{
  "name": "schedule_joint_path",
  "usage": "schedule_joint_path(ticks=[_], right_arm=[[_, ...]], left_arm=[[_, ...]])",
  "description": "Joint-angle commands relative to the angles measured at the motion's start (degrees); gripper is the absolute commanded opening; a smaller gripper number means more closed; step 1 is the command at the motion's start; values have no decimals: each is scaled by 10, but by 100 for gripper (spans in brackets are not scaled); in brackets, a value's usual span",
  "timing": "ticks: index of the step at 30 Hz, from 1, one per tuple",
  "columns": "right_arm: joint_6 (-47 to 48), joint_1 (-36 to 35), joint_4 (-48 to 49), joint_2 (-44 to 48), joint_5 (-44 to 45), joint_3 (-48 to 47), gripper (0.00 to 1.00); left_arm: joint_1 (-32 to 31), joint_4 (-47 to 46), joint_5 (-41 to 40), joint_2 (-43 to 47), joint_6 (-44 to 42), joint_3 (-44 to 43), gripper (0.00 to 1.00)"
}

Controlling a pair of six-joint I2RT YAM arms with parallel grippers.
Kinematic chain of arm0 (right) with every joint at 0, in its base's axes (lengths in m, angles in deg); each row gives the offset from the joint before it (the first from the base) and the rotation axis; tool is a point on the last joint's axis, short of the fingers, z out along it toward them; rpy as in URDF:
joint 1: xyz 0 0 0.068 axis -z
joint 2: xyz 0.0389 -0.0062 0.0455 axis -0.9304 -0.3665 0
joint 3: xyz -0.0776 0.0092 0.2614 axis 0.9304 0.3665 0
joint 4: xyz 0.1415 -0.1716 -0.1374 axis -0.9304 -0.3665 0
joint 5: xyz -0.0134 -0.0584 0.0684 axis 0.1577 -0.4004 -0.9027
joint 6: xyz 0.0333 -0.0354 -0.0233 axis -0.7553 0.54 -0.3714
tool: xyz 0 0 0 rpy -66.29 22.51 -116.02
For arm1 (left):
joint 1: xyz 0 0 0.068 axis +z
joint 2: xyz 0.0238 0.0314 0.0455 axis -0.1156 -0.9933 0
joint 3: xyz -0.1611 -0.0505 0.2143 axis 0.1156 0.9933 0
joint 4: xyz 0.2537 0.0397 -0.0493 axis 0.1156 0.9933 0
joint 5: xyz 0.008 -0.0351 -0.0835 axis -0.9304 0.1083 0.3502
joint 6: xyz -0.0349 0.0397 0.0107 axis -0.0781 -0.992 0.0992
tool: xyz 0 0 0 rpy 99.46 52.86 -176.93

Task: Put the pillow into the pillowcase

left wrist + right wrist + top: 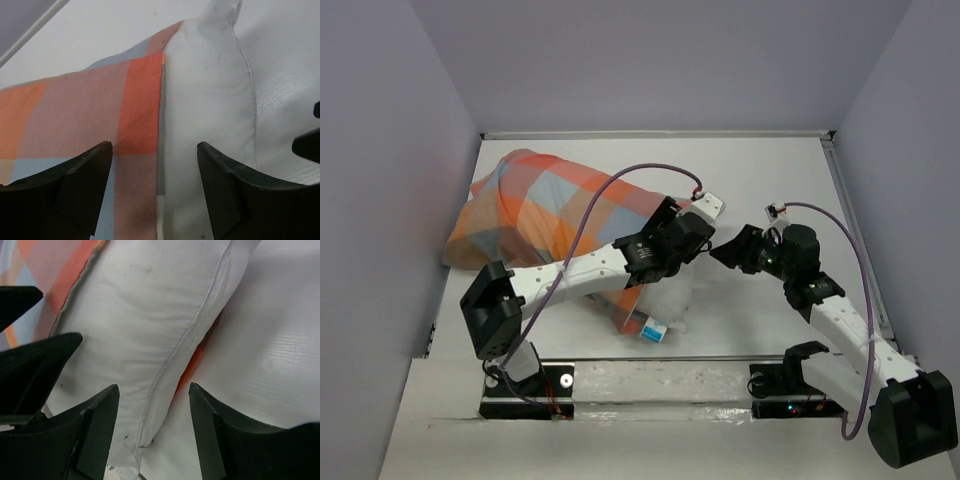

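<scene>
While pillow [210,110] end pokes from pillowcase [75,110] | step: final tuck | left gripper [154,147], right gripper [154,387]: jaws apart, empty | next: grip hem [161,125]

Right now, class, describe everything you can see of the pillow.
The pillow is plain white, soft-looking fabric with a piped seam along its edge and a few dark specks. It lies partly inside the checked pillowcase, one end sticking out onto the white table. The left gripper and right gripper hover open above it.
</scene>
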Motion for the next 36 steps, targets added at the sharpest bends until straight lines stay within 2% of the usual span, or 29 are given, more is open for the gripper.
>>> schedule_joint_path(ticks=[1, 3, 5, 6, 9, 10, 14, 18, 20, 21, 22, 24, 25, 26, 27, 31, 32, 36], right_arm=[[4, -14, 39, -10, -33, 9, 66], [1, -30, 49, -31, -31, 4, 69], [-6, -54, 61, -57, -19, 0, 71], [-11, -62, 83, -68, -17, -3, 72], [-26, -99, 123, -121, -13, -15, 73], [-28, -108, 130, -135, -10, -27, 73], [-53, -132, 196, -190, 17, -38, 75], [-51, -132, 263, -236, 39, -59, 74], [-64, -138, 316, -271, 23, -66, 62], [-70, -147, 374, -284, 15, -64, 51], [-74, -165, 402, -306, 4, -62, 27], [-89, -196, 466, -324, -3, -57, 7], [-90, -216, 472, -331, 6, -54, 2], [-112, -224, 477, -337, 38, -45, 0], [-113, -225, 522, -343, 37, -24, 0], [-123, -225, 556, -383, -16, -36, 0], [-131, -225, 566, -389, -17, -39, 0], [-126, -225, 550, -437, -12, -88, 0]], left_arm=[[17, -19, -74, -29, -32, -40, 76], [26, -33, -93, -42, -35, -44, 71], [34, -43, -101, -50, -37, -49, 55], [41, -55, -100, -51, -37, -53, 42], [49, -77, -93, -49, -36, -56, 22], [49, -80, -92, -48, -34, -62, 12], [49, -104, -27, -30, -8, -78, 3], [49, -112, 61, -24, 41, -104, 0], [53, -129, 86, -22, 70, -113, 0], [59, -142, 114, -21, 96, -115, 0], [64, -150, 131, -20, 113, -122, 0], [78, -188, 196, -17, 151, -126, 0], [98, -198, 221, -17, 175, -128, 0], [106, -189, 232, -18, 213, -149, 0], [120, -208, 272, -18, 236, -151, 0], [122, -237, 335, -21, 304, -191, 0], [115, -245, 365, -24, 328, -198, 0], [57, -274, 364, -51, 372, -259, 0]])
